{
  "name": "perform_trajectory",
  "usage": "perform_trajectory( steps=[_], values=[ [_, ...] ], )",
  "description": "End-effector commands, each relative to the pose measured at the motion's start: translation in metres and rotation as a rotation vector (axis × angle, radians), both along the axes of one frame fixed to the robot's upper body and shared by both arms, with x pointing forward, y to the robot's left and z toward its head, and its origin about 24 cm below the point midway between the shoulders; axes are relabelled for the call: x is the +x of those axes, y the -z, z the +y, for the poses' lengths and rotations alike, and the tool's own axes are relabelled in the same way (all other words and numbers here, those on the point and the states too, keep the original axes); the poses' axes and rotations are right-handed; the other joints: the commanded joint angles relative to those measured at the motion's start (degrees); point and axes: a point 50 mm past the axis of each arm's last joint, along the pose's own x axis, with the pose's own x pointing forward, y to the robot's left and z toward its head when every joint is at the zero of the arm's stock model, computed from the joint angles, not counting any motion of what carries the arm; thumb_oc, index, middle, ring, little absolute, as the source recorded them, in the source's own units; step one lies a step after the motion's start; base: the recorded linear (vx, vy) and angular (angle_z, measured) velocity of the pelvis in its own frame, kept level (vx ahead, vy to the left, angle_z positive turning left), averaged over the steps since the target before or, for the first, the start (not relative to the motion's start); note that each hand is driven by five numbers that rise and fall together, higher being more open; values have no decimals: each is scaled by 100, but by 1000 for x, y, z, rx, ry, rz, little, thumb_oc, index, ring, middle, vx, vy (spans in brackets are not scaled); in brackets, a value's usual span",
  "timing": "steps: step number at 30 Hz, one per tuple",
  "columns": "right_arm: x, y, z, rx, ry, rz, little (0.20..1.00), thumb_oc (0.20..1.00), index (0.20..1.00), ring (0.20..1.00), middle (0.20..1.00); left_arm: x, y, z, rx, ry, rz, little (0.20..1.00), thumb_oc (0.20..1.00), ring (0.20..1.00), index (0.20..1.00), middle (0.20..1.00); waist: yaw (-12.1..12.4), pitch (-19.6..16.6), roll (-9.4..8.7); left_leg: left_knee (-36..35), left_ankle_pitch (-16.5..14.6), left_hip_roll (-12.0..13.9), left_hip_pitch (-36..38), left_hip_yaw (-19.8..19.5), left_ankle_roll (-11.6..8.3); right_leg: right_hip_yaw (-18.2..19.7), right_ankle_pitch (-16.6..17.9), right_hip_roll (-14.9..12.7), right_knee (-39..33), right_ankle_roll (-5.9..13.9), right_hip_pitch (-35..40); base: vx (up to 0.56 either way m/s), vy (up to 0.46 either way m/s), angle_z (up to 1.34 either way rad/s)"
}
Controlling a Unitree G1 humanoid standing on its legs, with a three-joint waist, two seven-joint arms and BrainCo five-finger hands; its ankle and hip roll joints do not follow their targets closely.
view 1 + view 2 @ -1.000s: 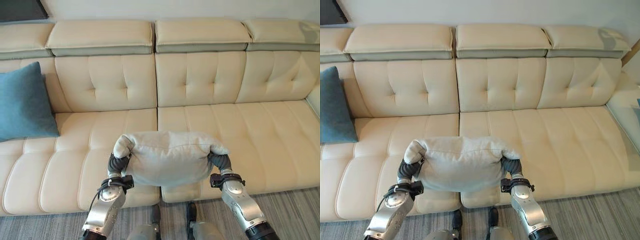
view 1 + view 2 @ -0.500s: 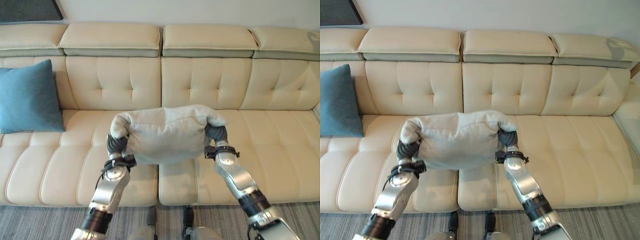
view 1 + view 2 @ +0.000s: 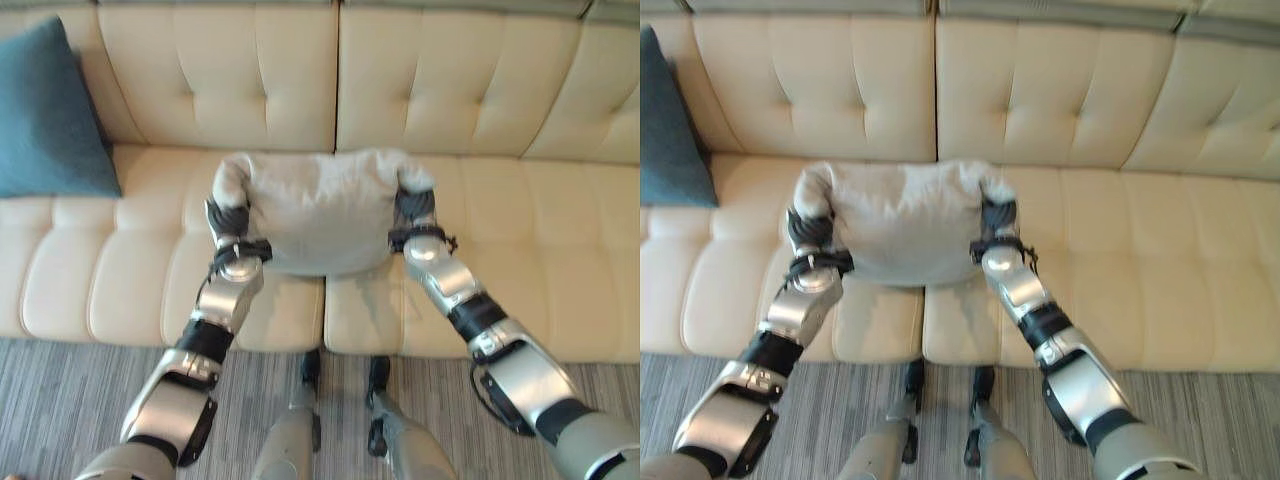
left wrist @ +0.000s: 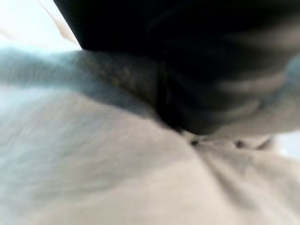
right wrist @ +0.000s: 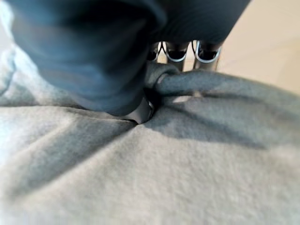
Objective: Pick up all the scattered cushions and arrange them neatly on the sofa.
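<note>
Left hand (image 3: 229,221) fingers buried in grey cushion (image 3: 320,210), grip unreadable, left wrist view blurred, blue cushion (image 3: 48,115) cut by frame edge, sofa (image 3: 480,100) top cropped

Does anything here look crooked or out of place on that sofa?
Only the grey cushion: it is bunched up between the left hand and right hand over the sofa seat, not yet placed. The blue cushion leans against the backrest.

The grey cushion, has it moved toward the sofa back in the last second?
Yes. The grey cushion went from the seat's front edge toward the sofa backrest, gripped by the left hand and right hand.
</note>
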Motion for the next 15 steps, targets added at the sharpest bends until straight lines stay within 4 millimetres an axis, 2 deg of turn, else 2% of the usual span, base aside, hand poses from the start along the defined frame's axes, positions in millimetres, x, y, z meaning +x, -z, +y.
perform_trajectory(
  steps=[1,2,3,5,6,7,8,9,10,11,14,15],
  values=[
    [-4,-70,41,19,-129,-233,200,200,200,200,200,12,-98,-24,156,76,-302,200,200,200,200,200,20,153,-290,208,-773,-246,222,255,-75,222,-1041,-199,298,544,204,17,8,11],
    [-1,-76,40,-11,-112,-238,200,200,200,200,200,16,-106,-19,197,50,-290,200,200,200,200,200,8,171,-288,178,-751,-245,180,253,-88,226,-1035,-190,293,560,149,19,16,13],
    [4,-83,31,-67,-71,-244,200,200,200,200,200,19,-118,-16,243,27,-286,200,200,200,200,200,1,201,-289,149,-718,-251,132,236,-93,210,-1023,-182,290,574,97,25,16,14],
    [7,-81,25,-89,-45,-229,200,200,200,200,200,20,-123,-11,264,11,-279,200,200,200,200,200,2,215,-292,131,-711,-249,120,218,-92,210,-1012,-183,283,579,77,17,7,8],
    [15,-78,9,-183,1,-168,200,200,200,200,200,24,-127,-1,230,0,-244,457,457,457,457,457,-8,217,-299,94,-690,-253,128,218,-101,199,-985,-181,250,599,72,0,0,0],
    [15,-80,9,-184,0,-170,238,238,238,238,238,24,-128,-1,228,1,-247,558,558,558,558,558,-7,231,-295,88,-688,-253,131,217,-101,198,-983,-180,247,600,74,0,0,0],
    [23,-71,-10,-238,36,-72,1000,1000,1000,1000,1000,28,-131,8,119,29,-227,1000,1000,1000,1000,1000,-8,236,-327,56,-683,-252,183,222,-105,204,-965,-180,197,610,118,0,0,0],
    [23,-73,-10,-239,35,-73,1000,1000,1000,1000,1000,28,-132,8,116,31,-229,1000,1000,1000,1000,1000,-5,253,-321,49,-682,-251,194,223,-104,205,-962,-178,189,611,129,0,0,0],
    [29,-59,-41,-219,88,53,1000,1000,1000,1000,1000,31,-127,27,-34,75,-178,1000,1000,1000,1000,1000,-15,249,-320,-8,-695,-252,311,227,-107,224,-954,-170,125,625,227,35,12,3],
    [30,-54,-53,-168,110,94,1000,1000,1000,1000,1000,31,-127,38,-87,66,-166,1000,1000,1000,1000,1000,-20,250,-320,-49,-703,-249,412,237,-103,237,-942,-170,64,634,324,51,20,2],
    [27,-35,-100,-71,209,205,1000,1000,1000,1000,1000,27,-99,74,-367,43,-123,1000,1000,1000,1000,1000,-37,181,-292,-54,-781,-246,619,273,-102,273,-924,-176,-21,662,523,28,20,1],
    [27,-34,-100,-72,208,207,1000,1000,1000,1000,1000,27,-98,75,-370,45,-122,1000,1000,1000,1000,1000,-32,190,-287,-54,-789,-244,642,277,-101,277,-928,-174,-21,664,544,52,28,-5]
  ],
)
